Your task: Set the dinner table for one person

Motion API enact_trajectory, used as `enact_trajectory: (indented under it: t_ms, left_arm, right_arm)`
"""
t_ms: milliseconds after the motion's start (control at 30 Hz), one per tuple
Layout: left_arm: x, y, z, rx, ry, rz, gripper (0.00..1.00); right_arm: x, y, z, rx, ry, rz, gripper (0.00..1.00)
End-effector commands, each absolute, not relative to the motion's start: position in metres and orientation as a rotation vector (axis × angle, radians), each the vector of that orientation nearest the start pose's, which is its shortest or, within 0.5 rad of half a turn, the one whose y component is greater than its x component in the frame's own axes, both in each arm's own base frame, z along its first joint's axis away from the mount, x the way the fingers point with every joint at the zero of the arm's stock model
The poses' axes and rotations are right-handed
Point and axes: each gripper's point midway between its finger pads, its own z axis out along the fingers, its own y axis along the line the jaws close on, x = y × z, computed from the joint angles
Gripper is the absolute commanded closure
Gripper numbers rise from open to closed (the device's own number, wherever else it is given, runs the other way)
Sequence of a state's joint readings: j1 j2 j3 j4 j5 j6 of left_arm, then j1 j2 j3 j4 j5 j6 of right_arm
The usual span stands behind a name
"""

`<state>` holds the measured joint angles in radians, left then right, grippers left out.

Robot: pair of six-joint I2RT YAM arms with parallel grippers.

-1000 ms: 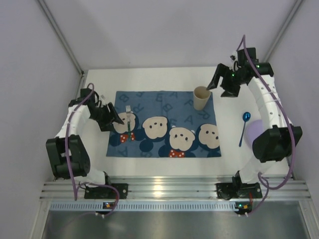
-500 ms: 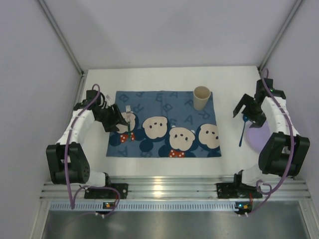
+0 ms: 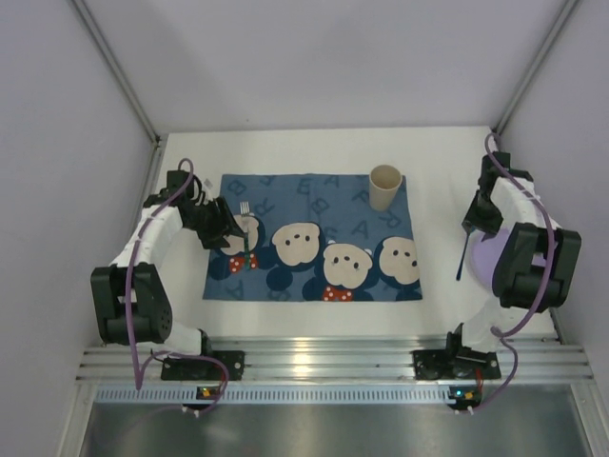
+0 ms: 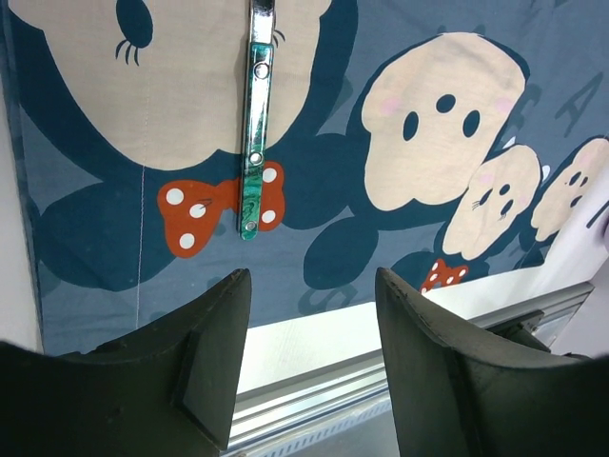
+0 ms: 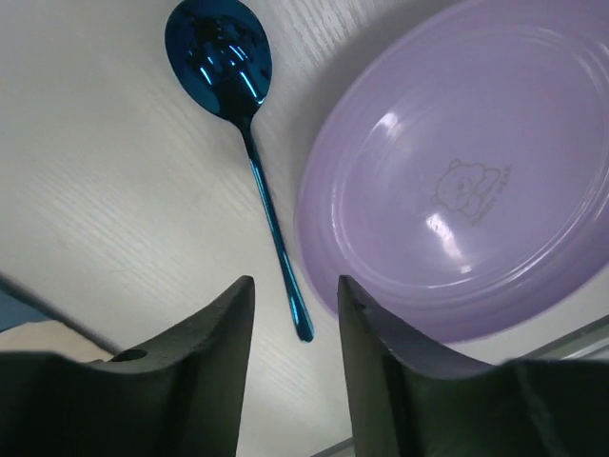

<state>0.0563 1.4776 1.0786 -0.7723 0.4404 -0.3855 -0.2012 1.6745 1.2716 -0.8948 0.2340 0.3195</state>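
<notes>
Right gripper point(image 5: 295, 283) moved over blue spoon point(image 5: 224, 57) (jaws apart), purple plate point(image 5: 457, 190) beside

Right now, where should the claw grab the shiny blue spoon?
I'd grab the shiny blue metal spoon by its thin handle, near the middle, coming straight down from above. It lies flat on the white tabletop, so sideways offers no grip. The glossy purple plate sits close beside the handle's tip, leaving more room mid-handle.
</notes>
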Motion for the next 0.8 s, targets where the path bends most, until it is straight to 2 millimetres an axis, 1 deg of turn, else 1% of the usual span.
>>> enact_trajectory:
  t_ms: [0,33,100,167,267,367,400,433,500,533,567,667,700,733,767]
  left_arm:
    - [0.313,-0.074,0.124,-0.413,2.65,-0.706,0.4]
    - [0.313,-0.074,0.124,-0.412,2.653,-0.699,0.4]
    - [0.314,-0.072,0.126,-0.41,2.652,-0.682,0.4]
    - [0.313,-0.071,0.127,-0.413,2.654,-0.673,0.4]
    - [0.31,-0.069,0.127,-0.42,2.657,-0.661,0.4]
    - [0.306,-0.068,0.125,-0.423,2.663,-0.649,0.4]
    - [0.306,-0.068,0.124,-0.424,2.665,-0.649,0.4]
    - [0.305,-0.068,0.124,-0.424,2.667,-0.644,0.4]
    - [0.306,-0.067,0.124,-0.425,2.667,-0.638,0.4]
    - [0.306,-0.067,0.124,-0.431,2.668,-0.637,0.4]
    - [0.307,-0.067,0.125,-0.433,2.665,-0.638,0.4]
    - [0.309,-0.068,0.125,-0.44,2.662,-0.648,0.4]
    - [0.31,-0.068,0.124,-0.445,2.659,-0.649,0.4]
    - [0.31,-0.069,0.123,-0.448,2.661,-0.654,0.4]
    - [0.31,-0.069,0.123,-0.445,2.66,-0.657,0.4]
  right_arm:
    - [0.323,-0.107,0.074,0.772,2.711,-0.381,0.65]
    - [0.322,-0.106,0.068,0.771,2.721,-0.382,0.67]
    - [0.321,-0.106,0.057,0.772,2.74,-0.389,0.69]
    - [0.317,-0.106,0.046,0.774,2.766,-0.397,0.69]
    - [0.315,-0.105,0.035,0.771,2.789,-0.392,0.68]
    - [0.317,-0.106,0.027,0.766,2.801,-0.406,0.69]
    - [0.316,-0.106,0.025,0.766,2.807,-0.41,0.71]
    - [0.318,-0.107,0.024,0.764,2.807,-0.414,0.8]
    - [0.316,-0.108,0.019,0.761,2.827,-0.424,0.93]
    - [0.317,-0.109,0.02,0.766,2.825,-0.435,1.0]
    - [0.316,-0.11,0.02,0.764,2.827,-0.447,1.0]
    - [0.316,-0.114,0.033,0.764,2.812,-0.512,1.0]
    - [0.321,-0.11,0.043,0.732,2.804,-0.538,1.0]
    - [0.323,-0.113,0.053,0.712,2.78,-0.597,1.0]
    - [0.328,-0.112,0.067,0.694,2.749,-0.614,1.0]
